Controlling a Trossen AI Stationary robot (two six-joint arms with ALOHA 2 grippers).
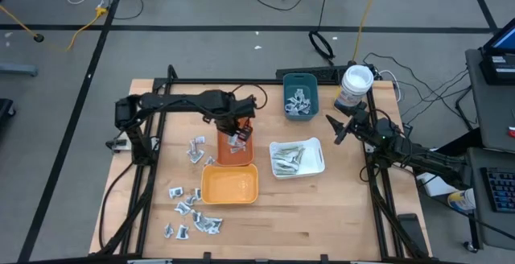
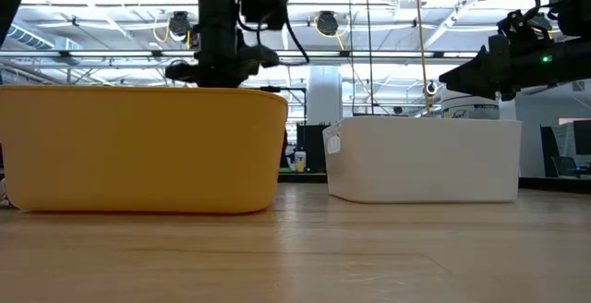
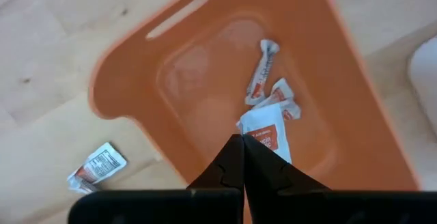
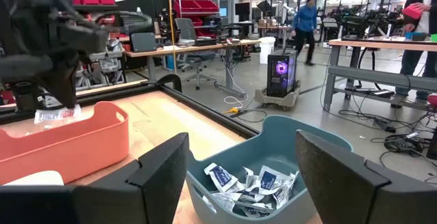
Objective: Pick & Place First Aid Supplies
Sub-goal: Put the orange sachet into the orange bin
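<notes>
The left end effector hangs over the upper orange tray near the middle of the counter, its fingers pressed together on a white sachet held well above the tray floor. Two more small packets lie inside that tray, beyond the held one. A second, yellower orange tray sits just nearer, touching or almost touching the first. Loose sachets are scattered on the counter to the left of and nearer than the yellower tray, with a few more just left of the upper orange tray; one of these shows in the left wrist view lying on the wood beside the tray's rim. To the right, the white tray holds slim pale green-white strips, and farther back the teal tray contains a heap of blue-marked sachets. A white tub stands at the far right corner. The right end effector waits raised at the right side of the counter, between the teal tray and the white tray, with its fingers spread wide and nothing between them.
</notes>
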